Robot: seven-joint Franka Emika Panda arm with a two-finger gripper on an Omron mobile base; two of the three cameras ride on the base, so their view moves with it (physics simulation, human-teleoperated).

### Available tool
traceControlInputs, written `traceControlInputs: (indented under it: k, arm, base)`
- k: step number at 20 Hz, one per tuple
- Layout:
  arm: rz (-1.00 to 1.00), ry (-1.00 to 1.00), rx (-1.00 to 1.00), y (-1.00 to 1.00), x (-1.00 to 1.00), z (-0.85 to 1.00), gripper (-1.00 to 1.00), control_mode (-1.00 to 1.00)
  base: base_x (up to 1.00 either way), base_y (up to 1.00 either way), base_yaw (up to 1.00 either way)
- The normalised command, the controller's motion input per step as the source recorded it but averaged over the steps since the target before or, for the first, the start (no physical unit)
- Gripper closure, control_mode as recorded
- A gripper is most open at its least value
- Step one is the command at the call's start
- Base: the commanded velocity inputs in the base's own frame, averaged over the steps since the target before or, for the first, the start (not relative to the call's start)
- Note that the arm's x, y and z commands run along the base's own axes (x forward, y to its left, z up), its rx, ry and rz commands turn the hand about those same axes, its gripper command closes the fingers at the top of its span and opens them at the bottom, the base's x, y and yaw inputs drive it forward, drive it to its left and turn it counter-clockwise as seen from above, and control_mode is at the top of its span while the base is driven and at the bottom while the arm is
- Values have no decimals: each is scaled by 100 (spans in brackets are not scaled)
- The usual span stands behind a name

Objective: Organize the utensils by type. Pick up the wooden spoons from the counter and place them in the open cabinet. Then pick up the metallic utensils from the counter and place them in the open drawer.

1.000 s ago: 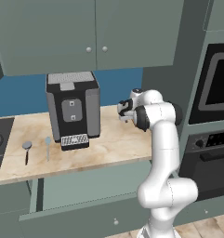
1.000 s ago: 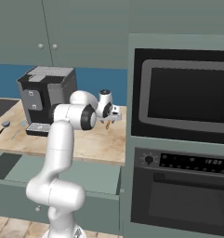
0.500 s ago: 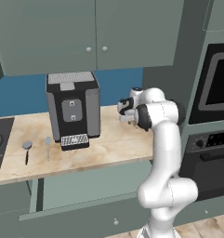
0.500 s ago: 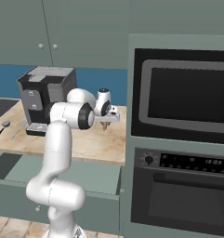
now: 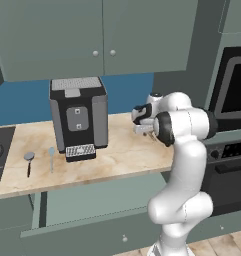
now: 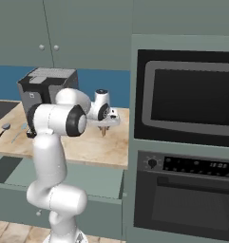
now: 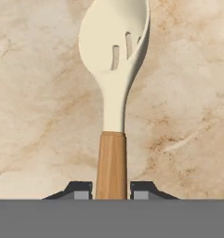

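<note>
Spoon point(image 7: 114, 93) with a pale slotted bowl and an orange-brown wooden handle lies under the hand camera, its handle running straight down between the two dark tips of the pincer point(image 7: 112, 190). The tips sit close against either side of the handle, so the pincer looks narrowed onto it; whether the spoon rests on the desk point(image 7: 187, 116) or hangs just above it is hard to judge from this angle. In the base views the pincer point(image 6: 104, 131) hangs low over the beige worktop to the right of the coffee machine point(image 5: 78, 117), close to the oven column point(image 6: 182, 142).

The spoon is judged light and rigid, with no give along its length. The wood should offer fair friction, while the smooth pale bowl would be slicker and its curve would let flat pads slide off, so the handle is the proper place to hold. The present hold seems to lie on the wooden handle, well away from the bowl end, which could let the spoon swing somewhat; a hold far out on the handle would let the bowl tip it down.

At the far left of the desk lie the metallic utensils: one with a round grey head point(image 5: 29, 161) and a pale blue-grey spoon point(image 5: 51, 156) just beside it, both well apart from the arm
</note>
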Motion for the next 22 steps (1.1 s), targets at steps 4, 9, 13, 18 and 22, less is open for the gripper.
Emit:
traceControlInputs:
  k: [4, 9, 13, 18, 22]
  arm:
    - [9, -20, 0, 0, -97, 48, 100, -100]
    - [11, -13, 0, 0, -83, 60, 100, -100]
    - [10, 0, 0, 0, -61, 73, 100, -100]
    - [10, 6, 0, 0, -43, 76, 100, -100]
    - [8, 8, 0, 0, -36, 66, 100, -100]
  base:
    - [0, 0, 0]
    - [0, 0, 0]
    - [0, 0, 0]
    - [0, 0, 0]
    - [0, 0, 0]
